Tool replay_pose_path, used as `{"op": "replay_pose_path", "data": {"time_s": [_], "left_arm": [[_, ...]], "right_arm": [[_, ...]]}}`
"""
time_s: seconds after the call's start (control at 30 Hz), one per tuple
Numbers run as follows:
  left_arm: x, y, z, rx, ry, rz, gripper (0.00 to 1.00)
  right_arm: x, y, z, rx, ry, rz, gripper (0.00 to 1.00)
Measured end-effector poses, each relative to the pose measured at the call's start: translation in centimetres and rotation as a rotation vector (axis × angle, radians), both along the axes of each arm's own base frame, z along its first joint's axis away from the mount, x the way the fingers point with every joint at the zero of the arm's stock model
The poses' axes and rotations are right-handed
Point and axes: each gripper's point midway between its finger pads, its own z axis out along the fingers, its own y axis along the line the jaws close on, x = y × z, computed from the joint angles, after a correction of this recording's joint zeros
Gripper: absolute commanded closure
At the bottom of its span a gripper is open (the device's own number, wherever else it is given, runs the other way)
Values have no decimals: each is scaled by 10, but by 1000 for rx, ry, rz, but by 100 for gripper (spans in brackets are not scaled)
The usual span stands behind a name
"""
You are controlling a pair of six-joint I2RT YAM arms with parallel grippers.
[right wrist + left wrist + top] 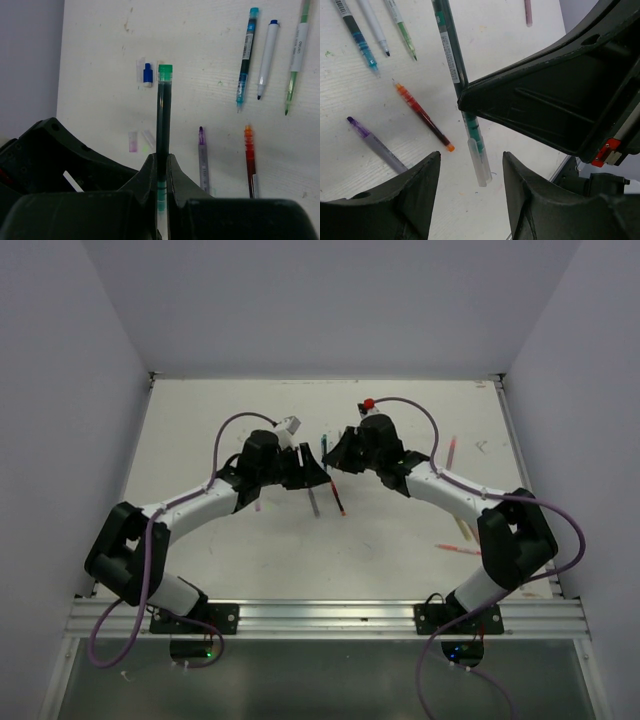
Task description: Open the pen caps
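Note:
My right gripper (pixel 162 157) is shut on a dark green pen (pixel 163 115), which sticks out past its fingertips to a light green end (pixel 165 71). In the left wrist view the same green pen (pixel 451 60) runs down past the right gripper's black body (pixel 545 105) and ends in a clear pen cap (pixel 480 165). My left gripper (pixel 471 157) is open, with a finger on each side of that cap and a gap on both sides. From above, the left gripper (pixel 305 475) and the right gripper (pixel 340 455) face each other over the table's middle.
Below lie a teal pen (pixel 247 55), a white pen (pixel 266 55), a light green pen (pixel 296 55), a purple pen (pixel 203 160) and an orange-red pen (pixel 250 160). Loose caps lie nearby: blue (pixel 147 74), pink (pixel 132 141) and clear (pixel 148 138). More pens (pixel 458 548) lie at the right.

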Motion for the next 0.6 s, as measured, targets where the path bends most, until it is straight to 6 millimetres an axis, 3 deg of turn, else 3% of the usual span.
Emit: {"op": "replay_pose_path", "data": {"time_s": [0.2,0.47,0.6], "left_arm": [[-1,-3,-4,-4,11,-13,57],[-5,-8,-7,-18,35,-34,96],[-5,-5,-14,-1,50,-24,100]], "right_arm": [[-1,5,1,14,2,1,100],[-1,6,1,17,3,2,100],[-1,8,-5,13,13,14,83]]}}
